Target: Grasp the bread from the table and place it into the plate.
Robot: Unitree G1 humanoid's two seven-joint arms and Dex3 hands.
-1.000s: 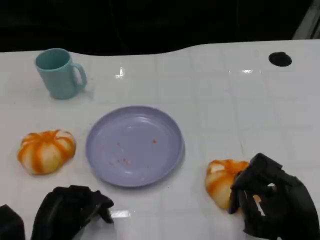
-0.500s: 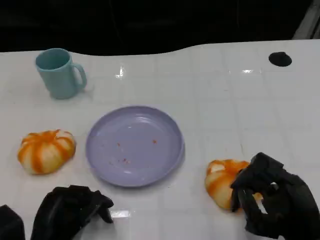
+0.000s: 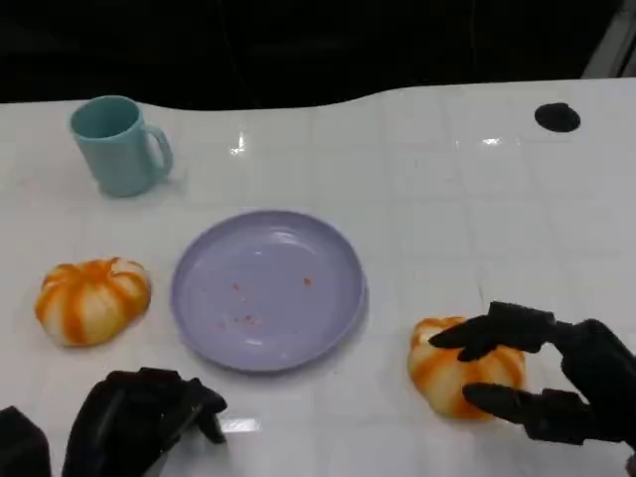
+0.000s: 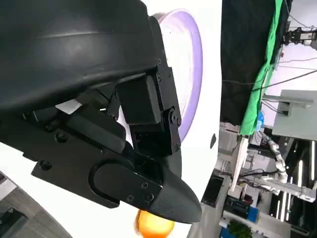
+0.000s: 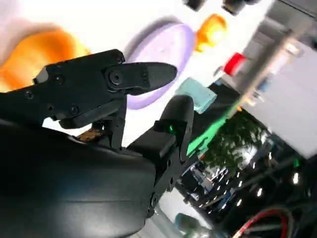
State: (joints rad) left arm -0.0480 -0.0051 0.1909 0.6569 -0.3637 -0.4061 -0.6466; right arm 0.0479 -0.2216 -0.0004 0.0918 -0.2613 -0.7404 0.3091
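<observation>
Two orange-and-white striped breads lie on the white table. One bread [image 3: 91,300] is left of the lilac plate [image 3: 199,298], the other bread [image 3: 447,368] is right of it. My right hand [image 3: 556,376] is at the right bread with its fingers [image 3: 497,328] spread apart, both held in the air above the bread. The bread rests on the table. In the right wrist view this bread [image 5: 29,57] is a blur past the fingers [image 5: 143,74], with the plate [image 5: 166,47] beyond. My left hand [image 3: 139,417] rests curled near the front edge, holding nothing.
A teal mug [image 3: 119,144] stands at the back left, its handle to the right. A small black round spot [image 3: 556,117] sits at the back right. The plate holds a few crumbs. The table's far edge runs along a dark background.
My right hand's fingers have spread from a curled pose beside the right bread and now hover above it. The bread, the plate and the left hand have not moved.
</observation>
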